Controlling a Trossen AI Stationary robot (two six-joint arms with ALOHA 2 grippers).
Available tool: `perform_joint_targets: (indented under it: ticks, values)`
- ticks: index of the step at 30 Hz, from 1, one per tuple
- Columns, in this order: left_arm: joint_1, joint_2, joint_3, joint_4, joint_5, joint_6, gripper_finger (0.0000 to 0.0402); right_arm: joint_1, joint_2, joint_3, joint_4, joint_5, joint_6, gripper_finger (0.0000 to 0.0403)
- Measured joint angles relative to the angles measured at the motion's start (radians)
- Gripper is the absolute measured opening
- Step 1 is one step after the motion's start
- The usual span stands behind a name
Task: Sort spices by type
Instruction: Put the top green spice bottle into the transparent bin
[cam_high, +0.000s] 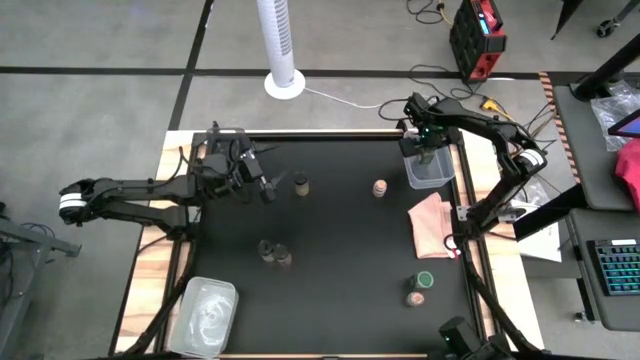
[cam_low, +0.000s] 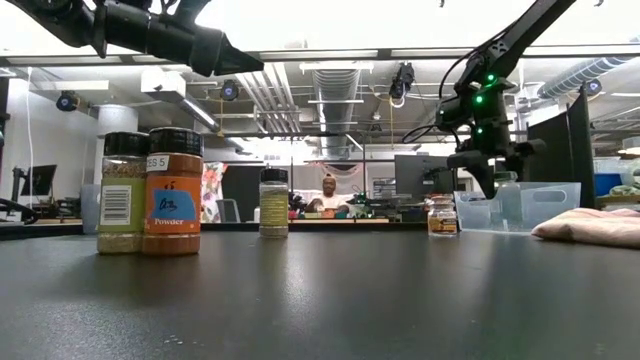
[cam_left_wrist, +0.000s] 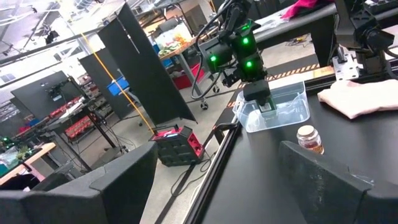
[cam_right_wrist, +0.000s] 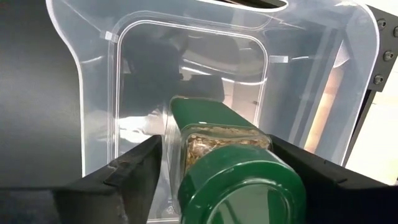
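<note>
Hanging over the clear tub (cam_right_wrist: 93, 93) at the table's two o'clock corner, the right gripper (cam_right_wrist: 227, 163) is bracketing a green-lidded spice jar (cam_right_wrist: 239, 186), long axis pointing straight down into it; whether it grips, I cannot tell.

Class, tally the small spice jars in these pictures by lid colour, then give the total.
Green-lidded cylindrical spice jars: 2
Pinkish-brown-topped spice jars: 2
Dark-lidded spice jars: 3
Total: 7
</note>
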Motion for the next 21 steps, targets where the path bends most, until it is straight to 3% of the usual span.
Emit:
perform_joint_targets:
  ticks: [21]
  values:
    - [0.000,0.000,0.000,0.002,0.000,0.002,0.0320,0.002,-0.023,0.067,-0.003,0.019,-0.007,0.0349]
